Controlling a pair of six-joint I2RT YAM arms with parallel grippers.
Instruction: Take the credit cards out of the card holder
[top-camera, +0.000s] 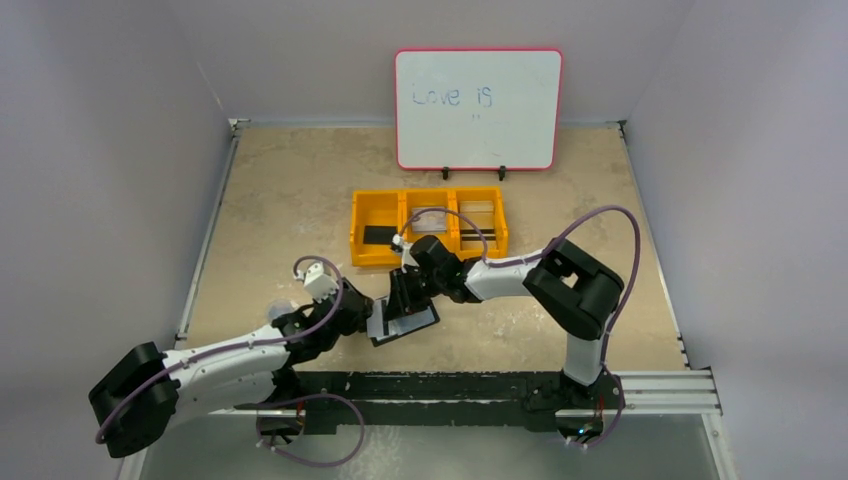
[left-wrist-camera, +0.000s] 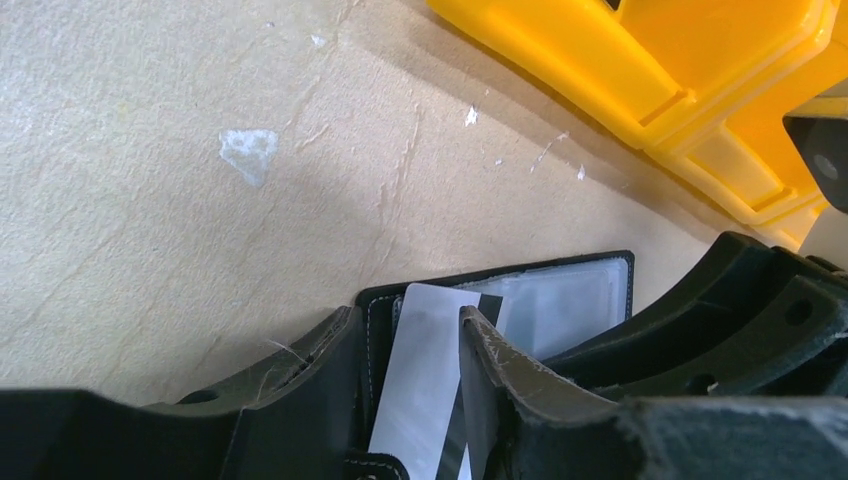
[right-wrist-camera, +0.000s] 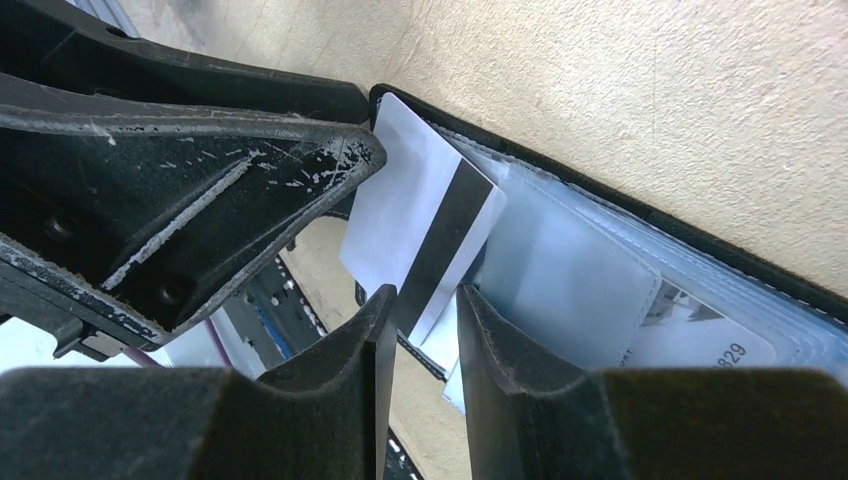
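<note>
Beige counter (top-camera: 280, 200) is seen from above bearing the open card holder (top-camera: 403, 322) between both grippers, while in the left wrist view the left gripper (left-wrist-camera: 405, 380) is spread around a striped credit card (left-wrist-camera: 425, 385), which in the right wrist view is between the part-open fingers of the right gripper (right-wrist-camera: 420, 315).

Beige, mottled tabletop (top-camera: 280, 200) with pale scuffs and hairline cracks, enclosed by plain grey-white walls (top-camera: 100, 150) on 3 sides. Red-framed whiteboard (top-camera: 478, 108) propped at the far edge, faint blue handwriting across its top. Black-and-silver mounting rail (top-camera: 660, 385) along the near edge. Even, diffuse lighting, soft shadows
</note>
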